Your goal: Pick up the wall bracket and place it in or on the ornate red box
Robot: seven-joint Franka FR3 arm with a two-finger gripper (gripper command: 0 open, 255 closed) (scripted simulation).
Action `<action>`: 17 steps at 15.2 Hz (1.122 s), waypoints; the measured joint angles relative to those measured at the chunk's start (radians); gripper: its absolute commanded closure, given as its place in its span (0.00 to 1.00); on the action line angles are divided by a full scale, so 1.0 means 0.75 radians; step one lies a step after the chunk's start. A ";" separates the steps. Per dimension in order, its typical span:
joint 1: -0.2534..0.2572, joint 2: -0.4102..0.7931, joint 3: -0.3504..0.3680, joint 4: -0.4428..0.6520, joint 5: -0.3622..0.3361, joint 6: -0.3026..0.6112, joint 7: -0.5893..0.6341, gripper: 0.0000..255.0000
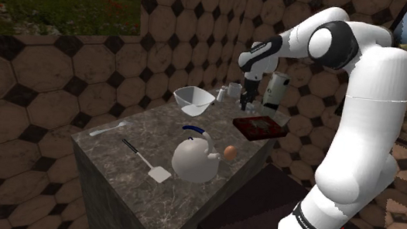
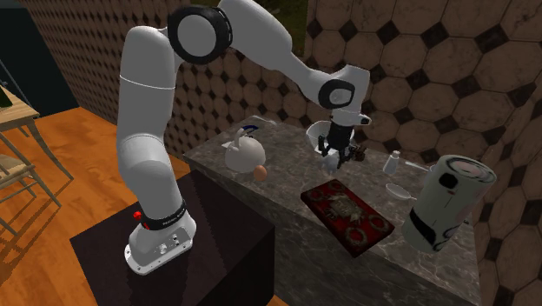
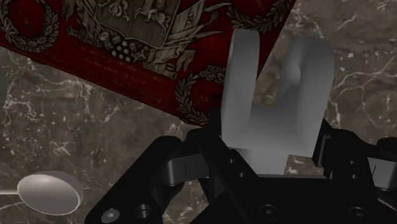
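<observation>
You can see the gripper (image 3: 270,167) clamped on the white bracket (image 3: 299,121), whose two prongs stick out past the black fingers. In the shoulder view the gripper hangs over the marble counter (image 1: 133,174), between the white bowl (image 1: 193,99) and the red box (image 1: 259,126). The box's corner lies just beyond the prongs.

matt grey bracket (image 3: 299,121), perhaps plastic; veined marble counter (image 3: 89,127).
</observation>
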 measured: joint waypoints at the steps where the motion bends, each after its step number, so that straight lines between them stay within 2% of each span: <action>1: -0.011 -0.006 -0.006 -0.012 -0.001 0.006 -0.016 1.00; 10: -0.182 -0.011 -0.093 -0.014 -0.002 0.013 -0.271 1.00; 17: -0.206 0.055 -0.089 -0.044 0.021 0.105 -0.304 1.00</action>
